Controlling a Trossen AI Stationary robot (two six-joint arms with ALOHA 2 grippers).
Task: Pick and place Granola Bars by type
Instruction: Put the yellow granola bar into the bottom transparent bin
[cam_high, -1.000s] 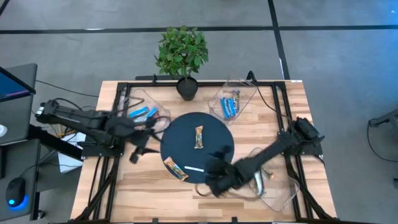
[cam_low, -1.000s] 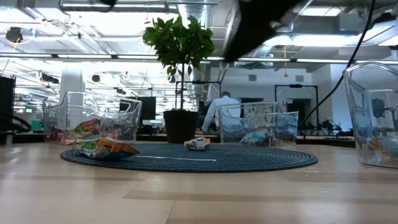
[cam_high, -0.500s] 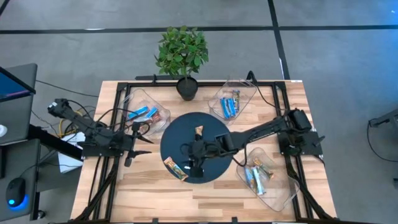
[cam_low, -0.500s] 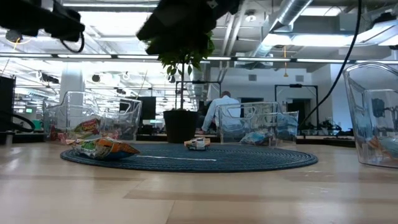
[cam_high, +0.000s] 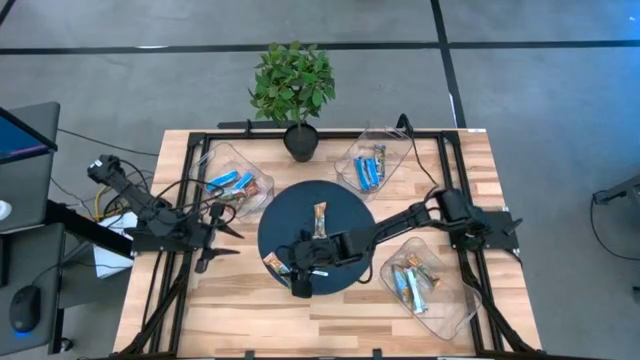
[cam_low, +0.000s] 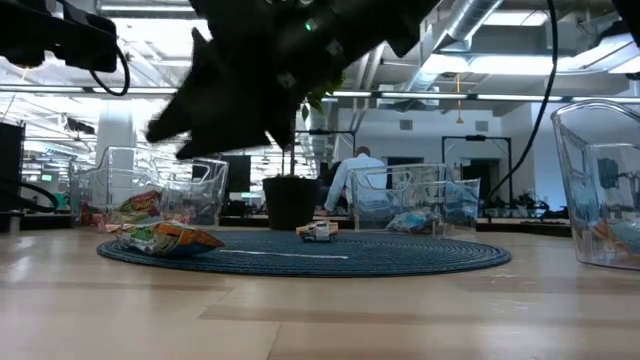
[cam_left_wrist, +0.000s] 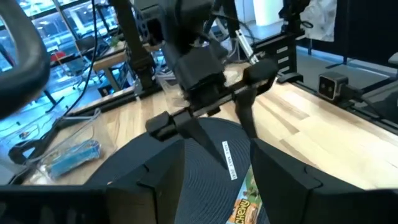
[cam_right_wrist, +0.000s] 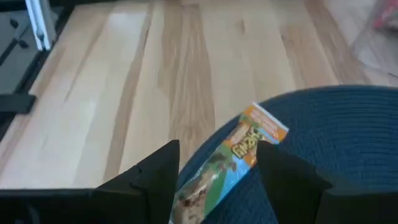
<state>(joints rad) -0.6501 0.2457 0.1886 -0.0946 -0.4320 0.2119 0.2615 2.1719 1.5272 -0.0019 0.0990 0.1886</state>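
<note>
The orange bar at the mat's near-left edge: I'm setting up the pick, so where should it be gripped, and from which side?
The orange bar lies flat on the round mat, so come straight down and pinch its long edges near mid-length. The right end effector is already over it, open, fingers either side.

Readable lettering: bar wrapper (cam_right_wrist: 245, 144) print says "CHEWY".

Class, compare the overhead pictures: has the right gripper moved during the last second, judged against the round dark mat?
Yes. The right gripper went from off the round dark mat's near-right edge, across it, to its near-left edge, now open above the orange-green bar.
</note>
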